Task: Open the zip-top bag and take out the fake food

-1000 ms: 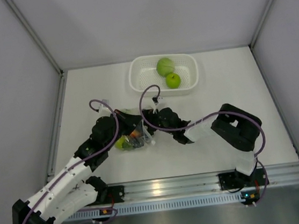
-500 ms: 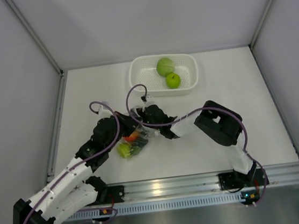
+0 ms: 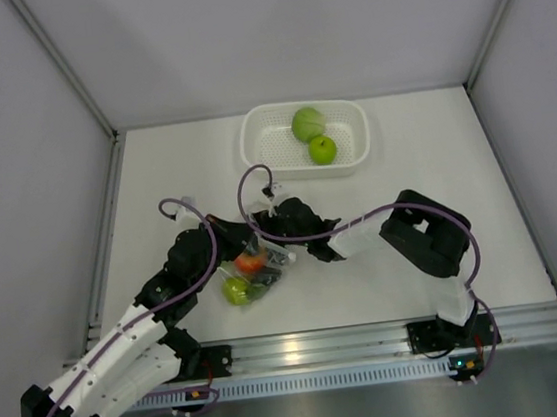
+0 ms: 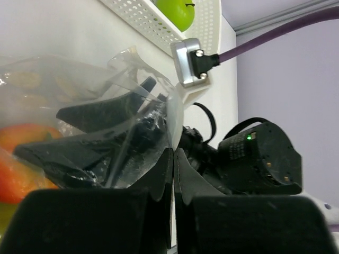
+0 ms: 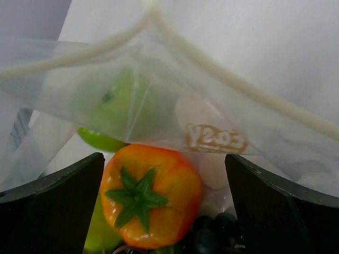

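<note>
The zip-top bag (image 3: 263, 277) lies on the table between the two grippers. My left gripper (image 4: 174, 152) is shut on a fold of the bag's clear plastic (image 4: 106, 106) near its mouth; in the top view it (image 3: 245, 240) is at the bag's far left corner. My right gripper (image 5: 164, 174) is open inside the bag's mouth (image 5: 212, 95), with its fingers on either side of a red-orange tomato (image 5: 151, 196). A green fruit (image 5: 114, 116) lies behind the tomato and dark grapes (image 5: 212, 233) below it. The top view shows the tomato (image 3: 250, 262) and a green fruit (image 3: 235, 290) in the bag.
A white perforated basket (image 3: 251, 146) stands at the back and holds a pale green ball (image 3: 307, 123) and a green apple (image 3: 322, 149). Its rim (image 4: 148, 21) shows in the left wrist view. The right arm's wrist (image 4: 254, 159) is close beside my left gripper. Grey walls enclose the table.
My right gripper has opened a little wider at the bag's mouth. My left arm has barely moved, but the bag has shifted, showing the tomato more.
</note>
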{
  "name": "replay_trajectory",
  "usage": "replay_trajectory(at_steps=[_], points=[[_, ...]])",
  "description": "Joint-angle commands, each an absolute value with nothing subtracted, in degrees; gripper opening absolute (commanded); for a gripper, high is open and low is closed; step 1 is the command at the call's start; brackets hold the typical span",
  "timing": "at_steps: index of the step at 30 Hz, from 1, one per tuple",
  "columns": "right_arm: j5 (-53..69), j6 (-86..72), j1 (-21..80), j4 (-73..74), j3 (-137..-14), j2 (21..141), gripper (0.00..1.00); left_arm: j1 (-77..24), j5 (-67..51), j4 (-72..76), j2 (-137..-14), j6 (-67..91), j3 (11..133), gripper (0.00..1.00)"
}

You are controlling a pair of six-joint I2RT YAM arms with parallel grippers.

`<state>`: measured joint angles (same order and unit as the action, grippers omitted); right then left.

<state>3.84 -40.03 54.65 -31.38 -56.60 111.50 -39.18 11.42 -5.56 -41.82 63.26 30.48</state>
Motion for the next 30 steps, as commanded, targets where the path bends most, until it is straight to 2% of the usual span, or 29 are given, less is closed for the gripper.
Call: replay_trajectory(at_steps=[1, 6, 10, 18, 21, 24, 25, 30], points=[[13.6, -35.43, 55.81, -29.8, -57.12, 106.18, 0.98, -39.29, 12.66, -5.27, -40.7, 61.79, 28.92, 0.0], [14.42, -30.95, 57.39, -21.81, -59.5, 106.69, 0.99, -39.29, 12.48, -5.27, -40.17, 61.87, 27.43, 0.0], [9.24, -27.86, 59.85, -13.11, -63.45, 109.42, 0.99, -39.29, 12.83, -5.27, -39.73, 61.87, 27.07, 0.0], [-2.87, -28.04, 61.17, -10.81, -64.78, 110.83, 0.99, -39.29, 12.83, -5.36, -39.64, 61.35, 27.16, 0.0], [-6.23, -27.69, 61.17, -10.02, -64.34, 109.69, 0.93, -39.29, 13.09, -5.36, -39.11, 61.26, 26.98, 0.0], [-7.03, -27.25, 61.17, -11.16, -62.76, 107.59, 0.77, -39.29, 13.62, -5.62, -38.85, 61.17, 26.72, 0.0], [-7.21, -27.07, 61.17, -11.6, -62.32, 107.06, 0.69, -39.29, 13.88, -5.8, -38.93, 61.17, 26.72, 0.0], [-8.96, -25.32, 61.17, -13.09, -60.21, 103.37, 0.55, -39.29, 14.59, -5.8, -39.02, 61.0, 26.72, 0.0]])
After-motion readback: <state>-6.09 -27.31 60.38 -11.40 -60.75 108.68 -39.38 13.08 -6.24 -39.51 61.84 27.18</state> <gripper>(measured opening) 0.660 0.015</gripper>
